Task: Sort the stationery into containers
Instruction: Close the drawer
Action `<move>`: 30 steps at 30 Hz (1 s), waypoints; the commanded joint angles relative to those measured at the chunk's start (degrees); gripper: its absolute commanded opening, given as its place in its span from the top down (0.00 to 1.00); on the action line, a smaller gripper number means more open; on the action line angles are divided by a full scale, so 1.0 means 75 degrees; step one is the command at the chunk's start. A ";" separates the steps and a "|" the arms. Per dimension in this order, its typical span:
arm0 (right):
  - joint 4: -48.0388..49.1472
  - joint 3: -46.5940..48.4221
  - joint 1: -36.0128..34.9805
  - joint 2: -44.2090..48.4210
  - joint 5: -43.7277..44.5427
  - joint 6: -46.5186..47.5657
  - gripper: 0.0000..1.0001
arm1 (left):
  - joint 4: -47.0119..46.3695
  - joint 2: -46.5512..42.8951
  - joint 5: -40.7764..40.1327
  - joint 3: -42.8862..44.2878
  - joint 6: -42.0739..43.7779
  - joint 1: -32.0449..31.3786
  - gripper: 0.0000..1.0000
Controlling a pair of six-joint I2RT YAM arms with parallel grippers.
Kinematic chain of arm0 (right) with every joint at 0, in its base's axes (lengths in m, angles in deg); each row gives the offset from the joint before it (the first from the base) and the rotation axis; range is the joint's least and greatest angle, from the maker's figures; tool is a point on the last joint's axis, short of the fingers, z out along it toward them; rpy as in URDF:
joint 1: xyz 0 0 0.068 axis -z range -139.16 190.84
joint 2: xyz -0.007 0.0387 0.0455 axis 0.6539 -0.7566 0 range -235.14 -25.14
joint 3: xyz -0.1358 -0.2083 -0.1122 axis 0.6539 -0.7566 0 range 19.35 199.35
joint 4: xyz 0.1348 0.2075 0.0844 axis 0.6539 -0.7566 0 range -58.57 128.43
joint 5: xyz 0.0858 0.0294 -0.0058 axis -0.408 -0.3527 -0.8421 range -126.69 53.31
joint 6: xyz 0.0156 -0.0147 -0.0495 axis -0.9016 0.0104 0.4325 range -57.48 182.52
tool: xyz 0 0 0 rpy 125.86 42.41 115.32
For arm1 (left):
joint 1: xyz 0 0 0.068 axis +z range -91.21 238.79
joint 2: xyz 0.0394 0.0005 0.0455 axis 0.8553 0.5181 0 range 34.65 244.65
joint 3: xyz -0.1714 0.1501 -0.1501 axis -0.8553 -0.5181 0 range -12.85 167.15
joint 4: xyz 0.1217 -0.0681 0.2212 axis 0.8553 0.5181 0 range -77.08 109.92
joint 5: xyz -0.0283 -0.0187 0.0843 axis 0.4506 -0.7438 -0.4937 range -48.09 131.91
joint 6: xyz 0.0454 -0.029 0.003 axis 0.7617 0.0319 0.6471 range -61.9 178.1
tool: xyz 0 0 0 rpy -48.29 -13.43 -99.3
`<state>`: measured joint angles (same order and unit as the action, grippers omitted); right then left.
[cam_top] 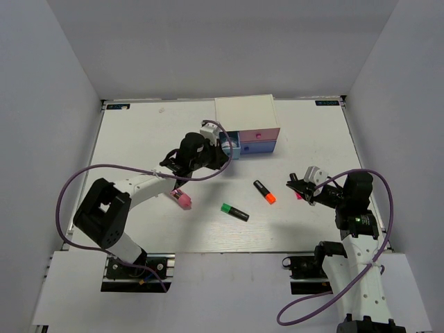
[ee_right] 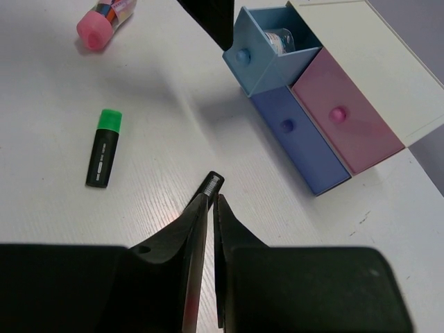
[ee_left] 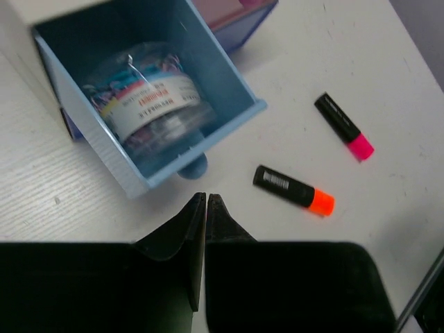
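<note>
the tabletop point(cam_top: 139, 132) was white, as was the box point(cam_top: 244, 109) at its far side. its fronts were a light blue drawer point(ee_right: 246, 73), a pink drawer point(ee_right: 347, 118) and a periwinkle drawer point(ee_right: 298, 142). the green highlighter point(ee_right: 104, 149), orange highlighter point(ee_left: 295, 191) and pink-red highlighter point(ee_left: 345, 127) were named by their caps; all had black bodies. the clear tub point(ee_left: 149, 104) wore a white band with red lettering. the cylinder point(ee_right: 104, 17) was pink with many-coloured print. the left pincer point(ee_left: 207, 198) and right pincer point(ee_right: 214, 198) were black.
</note>
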<state>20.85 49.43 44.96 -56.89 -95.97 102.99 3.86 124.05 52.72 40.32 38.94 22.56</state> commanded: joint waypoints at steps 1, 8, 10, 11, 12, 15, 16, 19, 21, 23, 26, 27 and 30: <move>0.0305 -0.0109 0.0037 0.0038 0.0006 -0.0040 0.86 | -0.1074 -0.0108 -0.0772 0.0083 -0.0503 -0.0021 0.84; 0.0317 -0.0132 0.0037 0.0038 0.0030 -0.0017 0.84 | -0.1546 0.0325 -0.1581 0.0328 -0.0598 -0.0021 0.85; 0.0317 -0.0156 0.0037 0.0073 0.0053 0.0006 0.83 | -0.1627 0.0465 -0.1652 0.0434 -0.0598 -0.0021 0.85; 0.0329 -0.0144 0.0037 0.0073 0.0053 0.0018 0.83 | -0.1628 0.0594 -0.1745 0.0504 -0.0598 -0.0021 0.85; 0.0317 -0.0156 0.0037 0.0073 0.0077 0.0018 0.83 | -0.1698 0.0595 -0.1839 0.0505 -0.0598 -0.0021 0.85; 0.0317 -0.0191 0.0036 0.0073 0.0089 0.0042 0.83 | -0.1769 0.0805 -0.2014 0.0656 -0.0598 -0.0021 0.85; 0.0306 -0.0191 0.0013 0.0084 0.0077 0.0042 0.82 | -0.1769 0.0899 -0.2097 0.0657 -0.0598 -0.0021 0.85; 0.0329 -0.0191 0.0037 0.0073 0.0077 0.0030 0.82 | -0.1955 0.1051 -0.2260 0.0751 -0.0598 -0.0021 0.85; 0.0341 -0.0203 0.0036 0.0073 0.0089 0.0042 0.82 | -0.2119 0.1121 -0.2331 0.0751 -0.0598 -0.0021 0.85; 0.0341 -0.0203 0.0025 0.0061 0.0100 0.0030 0.80 | -0.2225 0.1203 -0.2413 0.0821 -0.0598 -0.0021 0.85; 0.0352 -0.0226 0.0036 0.0073 0.0124 0.0030 0.80 | -0.2389 0.1356 -0.2659 0.0821 -0.0528 -0.0021 0.88; 0.0341 -0.0215 0.0025 0.0073 0.0124 0.0042 0.80 | -0.2529 0.1357 -0.2787 0.0821 -0.0528 -0.0091 0.88; 0.0376 -0.0215 0.0037 0.0073 0.0135 0.0042 0.80 | -0.2787 0.1357 -0.2988 0.0681 -0.0457 -0.0091 0.89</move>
<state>21.92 48.32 44.98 -56.76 -95.08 103.12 -12.84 134.76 33.86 44.43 34.90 22.11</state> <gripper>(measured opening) 0.191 0.115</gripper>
